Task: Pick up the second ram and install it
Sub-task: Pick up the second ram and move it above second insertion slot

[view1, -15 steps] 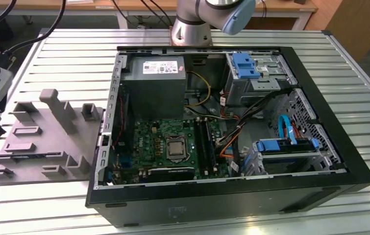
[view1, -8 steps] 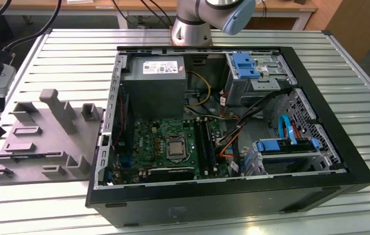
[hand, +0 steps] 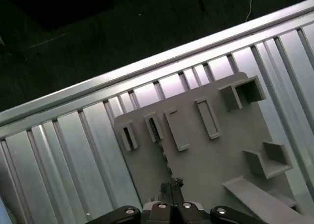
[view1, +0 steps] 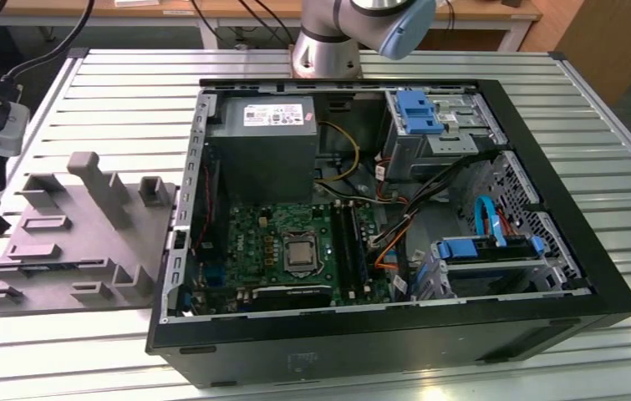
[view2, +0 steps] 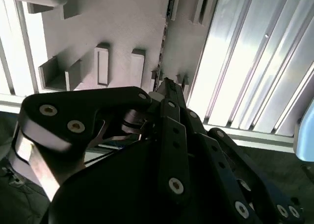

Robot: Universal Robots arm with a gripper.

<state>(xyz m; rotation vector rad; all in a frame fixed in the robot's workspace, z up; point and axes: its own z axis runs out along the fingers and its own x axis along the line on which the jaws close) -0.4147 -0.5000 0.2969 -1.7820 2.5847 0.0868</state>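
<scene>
second ram (view2: 169,8) sat edge-up in the grey fixture (view2: 122,23), just ahead of the gripper (view2: 167,84); the gripper was closed. It looked light, stiff and fragile, so best pinched gently across the flat faces mid-length.

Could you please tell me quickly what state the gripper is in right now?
Gripper: closed; it is poised over the grey fixture.
</scene>
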